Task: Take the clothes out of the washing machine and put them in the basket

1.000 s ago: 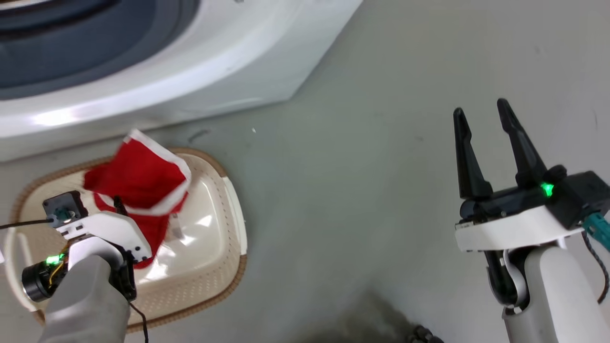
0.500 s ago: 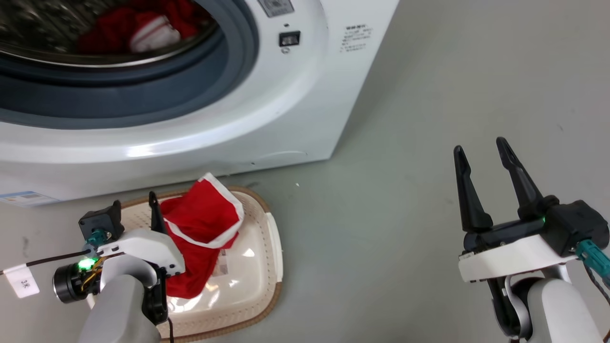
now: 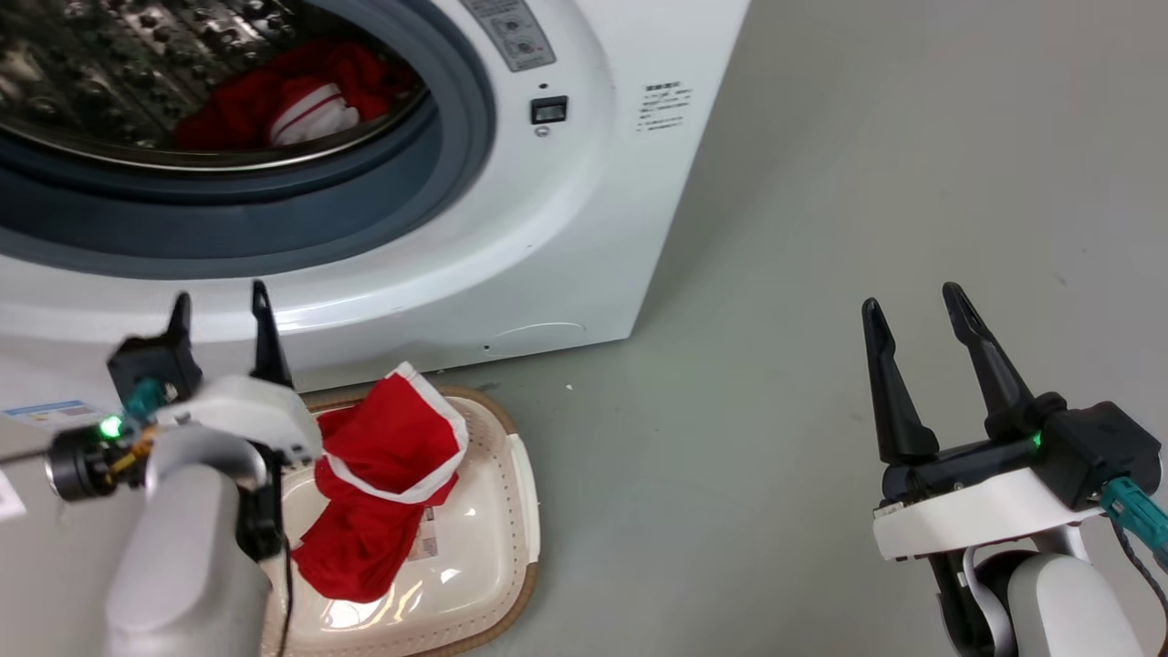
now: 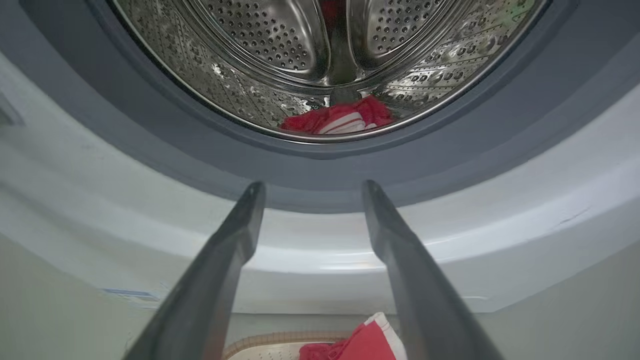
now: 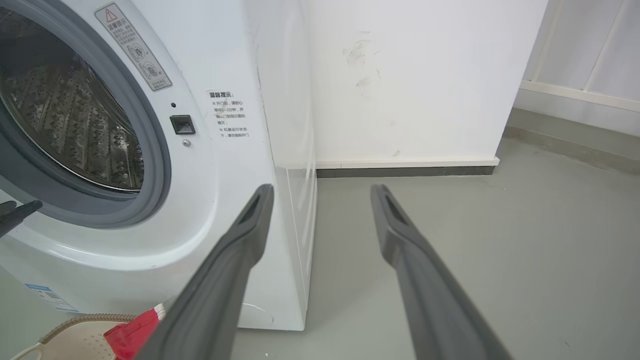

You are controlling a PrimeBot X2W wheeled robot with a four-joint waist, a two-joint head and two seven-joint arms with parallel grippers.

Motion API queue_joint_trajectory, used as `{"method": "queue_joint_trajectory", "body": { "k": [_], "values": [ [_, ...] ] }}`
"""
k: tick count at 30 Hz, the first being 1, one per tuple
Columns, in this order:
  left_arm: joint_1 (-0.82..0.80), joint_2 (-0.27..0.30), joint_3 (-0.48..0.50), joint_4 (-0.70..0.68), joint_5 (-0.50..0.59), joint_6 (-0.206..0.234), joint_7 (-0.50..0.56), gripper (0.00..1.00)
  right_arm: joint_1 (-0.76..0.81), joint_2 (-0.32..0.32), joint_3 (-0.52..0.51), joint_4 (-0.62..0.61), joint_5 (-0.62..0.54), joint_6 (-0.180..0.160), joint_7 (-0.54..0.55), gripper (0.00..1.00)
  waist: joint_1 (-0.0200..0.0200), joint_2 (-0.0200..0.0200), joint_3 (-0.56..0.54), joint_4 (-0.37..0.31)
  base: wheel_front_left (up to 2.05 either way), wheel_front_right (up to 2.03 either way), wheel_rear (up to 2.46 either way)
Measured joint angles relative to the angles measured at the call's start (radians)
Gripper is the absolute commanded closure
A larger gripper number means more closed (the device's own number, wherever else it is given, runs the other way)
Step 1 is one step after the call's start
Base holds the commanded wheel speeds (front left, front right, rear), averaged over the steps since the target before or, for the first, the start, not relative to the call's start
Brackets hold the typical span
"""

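Now your left claw (image 3: 221,306) is wide and empty, its garment (image 3: 383,474) dropped into the basket (image 3: 525,511) below; more clothes (image 3: 301,100) wait ahead.

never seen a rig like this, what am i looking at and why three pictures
It is a wheeled robot with two arms. One picture comes from its head camera, looking down at a white washing machine and a cream basket on the grey floor. The other two come from a camera on each wrist, looking along that arm's two dark fingers. The left gripper and right gripper are open, holding nothing. One red garment lies in the basket; more red clothes sit in the drum.
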Motion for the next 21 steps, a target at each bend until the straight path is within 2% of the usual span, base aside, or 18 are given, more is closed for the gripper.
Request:
{"method": "queue_joint_trajectory", "body": {
  "k": [11,21],
  "values": [
    [-0.239,0.142,0.005,0.091,0.009,-0.028,0.125,0.0,-0.019,0.002,0.022,0.029,0.065,0.0,-0.037,0.0,0.0,0.0,0.076,-0.11,0.0,0.0,0.0],
    [-0.435,0.282,-0.012,0.118,0.037,-0.05,0.326,0.0,-0.064,0.001,0.063,0.089,0.128,0.0,-0.08,0.0,0.0001,0.0,0.19,-0.212,0.0,0.0,0.0]
  ]
}}
